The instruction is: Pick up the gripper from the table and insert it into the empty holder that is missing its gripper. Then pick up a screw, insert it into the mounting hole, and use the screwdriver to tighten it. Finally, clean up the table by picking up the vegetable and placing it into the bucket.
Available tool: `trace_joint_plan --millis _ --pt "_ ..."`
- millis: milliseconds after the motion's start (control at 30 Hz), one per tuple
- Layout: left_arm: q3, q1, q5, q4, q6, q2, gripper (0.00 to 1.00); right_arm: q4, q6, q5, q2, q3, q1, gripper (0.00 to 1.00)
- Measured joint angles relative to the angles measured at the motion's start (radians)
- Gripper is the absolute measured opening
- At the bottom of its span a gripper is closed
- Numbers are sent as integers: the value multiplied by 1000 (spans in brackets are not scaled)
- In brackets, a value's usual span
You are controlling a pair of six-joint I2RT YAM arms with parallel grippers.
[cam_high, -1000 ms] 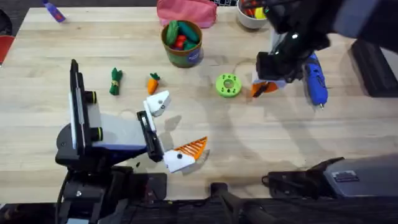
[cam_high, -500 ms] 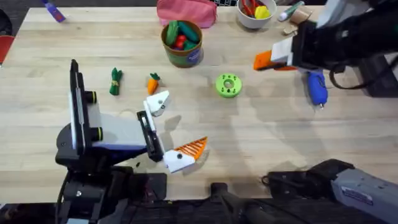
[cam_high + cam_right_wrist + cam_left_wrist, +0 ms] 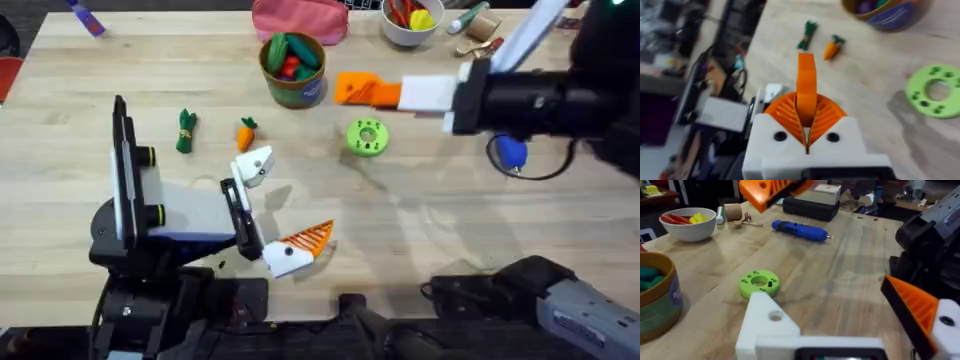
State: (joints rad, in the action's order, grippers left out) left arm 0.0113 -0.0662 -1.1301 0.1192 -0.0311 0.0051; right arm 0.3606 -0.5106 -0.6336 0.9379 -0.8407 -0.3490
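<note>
My right gripper (image 3: 378,92) is shut on the small orange gripper fin (image 3: 350,87), hanging above the table (image 3: 420,220) between the bucket (image 3: 293,70) and a green disc (image 3: 367,137). In the right wrist view the fin (image 3: 806,80) stands upright between the ribbed pads (image 3: 782,112). My left gripper (image 3: 285,205) is open, its plain white holder (image 3: 767,325) facing an orange-finned finger (image 3: 915,305). The blue screwdriver (image 3: 800,230) lies at the right, partly under the right arm (image 3: 530,95). The carrot (image 3: 246,133) lies left of the holder's tip. A screw is too small to tell.
A green toy vegetable (image 3: 186,130) lies left of the carrot. A pink pouch (image 3: 298,20) and a white bowl (image 3: 408,20) of toys sit along the far edge. The bucket holds several toy vegetables. Open tabletop stretches across the front right.
My right gripper has risen from the table beside the screwdriver with the orange fin in it and swung left, past the green disc toward the bucket. The left arm has not moved.
</note>
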Motion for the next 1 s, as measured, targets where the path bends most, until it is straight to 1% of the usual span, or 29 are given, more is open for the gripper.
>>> trace_joint_plan --millis 133,267,433,633,800,1000 --pt "0 0 0 0 0 0 985 -125 -20 -176 12 71 7 9" --pt "0 0 0 0 0 0 985 -247 -50 -324 58 129 7 9" --pt "0 0 0 0 0 0 985 -371 -101 -499 168 175 39 9" --pt "0 0 0 0 0 0 985 -523 -167 -695 317 181 98 9" --pt "0 0 0 0 0 0 985 -565 -200 -812 438 181 104 8" --pt "0 0 0 0 0 0 985 -565 -215 -867 564 181 102 8"
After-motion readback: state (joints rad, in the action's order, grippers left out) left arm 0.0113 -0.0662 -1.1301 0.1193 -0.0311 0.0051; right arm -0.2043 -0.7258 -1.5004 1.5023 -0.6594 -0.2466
